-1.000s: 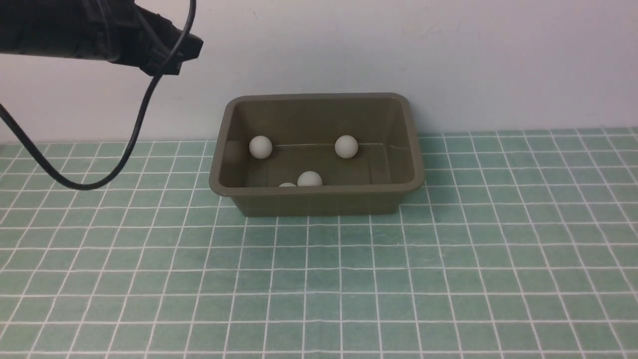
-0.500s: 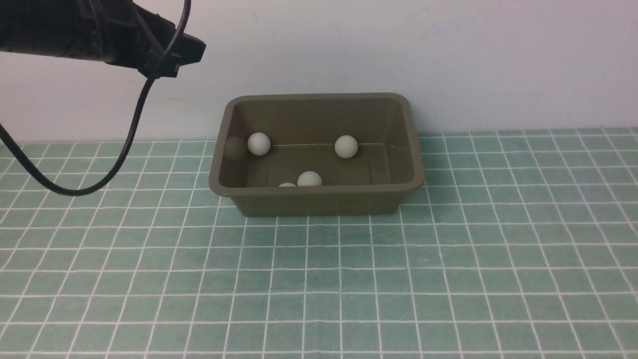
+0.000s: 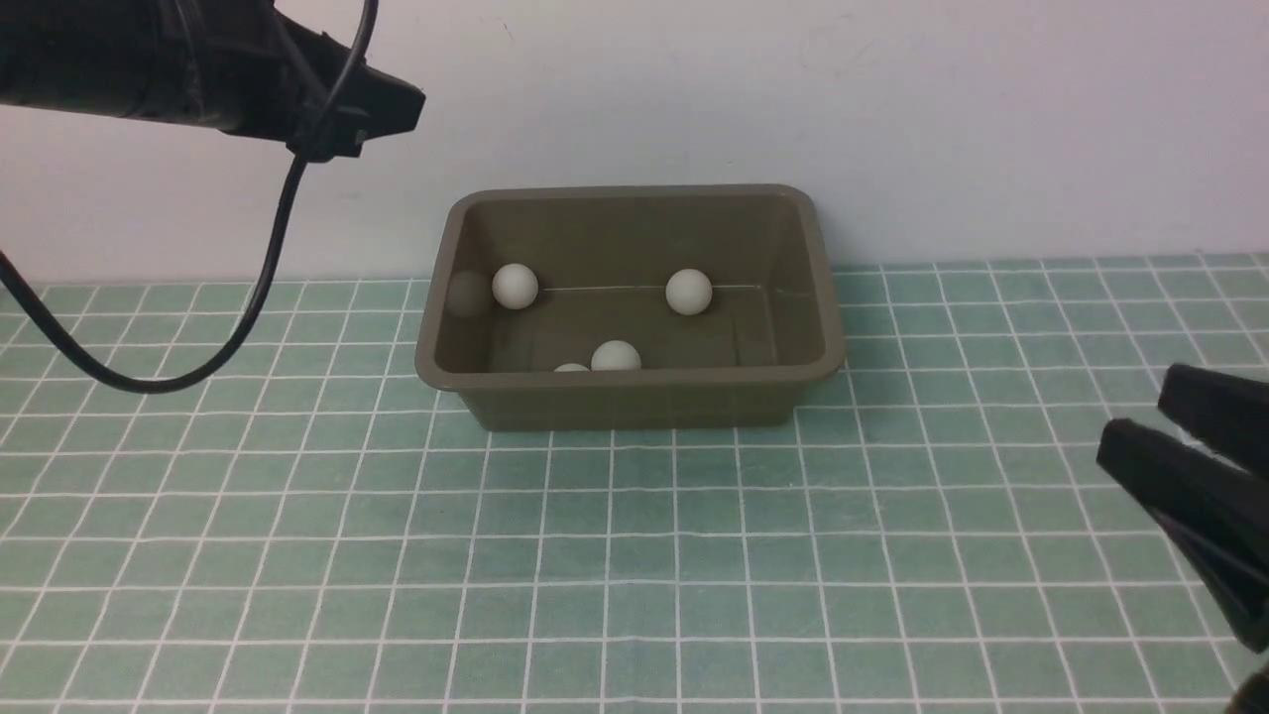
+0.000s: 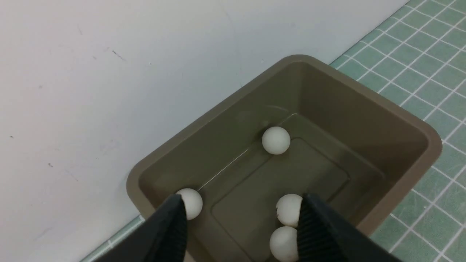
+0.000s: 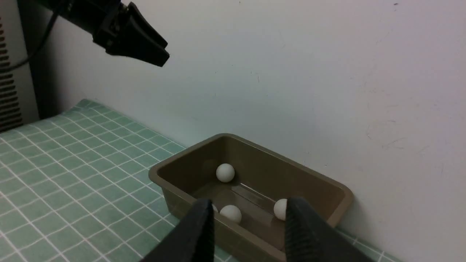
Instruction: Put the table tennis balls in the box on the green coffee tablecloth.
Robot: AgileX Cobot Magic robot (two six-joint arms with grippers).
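Note:
The olive-brown box [image 3: 634, 378] stands on the green coffee tablecloth [image 3: 634, 555] against the wall. Several white table tennis balls lie inside it: one at the back left [image 3: 515, 286], one at the back middle [image 3: 688, 292], and two by the near wall [image 3: 616, 355]. My left gripper [image 3: 411, 104] hangs high above and to the left of the box; the left wrist view shows it [image 4: 242, 203] open and empty over the balls [image 4: 276, 140]. My right gripper [image 3: 1140, 412] is high above the table at the right, open and empty, and faces the box [image 5: 156, 174] in its wrist view [image 5: 249, 202].
A white wall [image 3: 892, 119] rises directly behind the box. A black cable [image 3: 268, 268] loops down from the left arm over the cloth's left side. In the right wrist view a dark vented unit [image 5: 11, 91] stands at the cloth's far left end.
My right gripper has come into the front view at the lower right. The left gripper has drifted slightly to the right. The back-left ball rolled a little and stopped.

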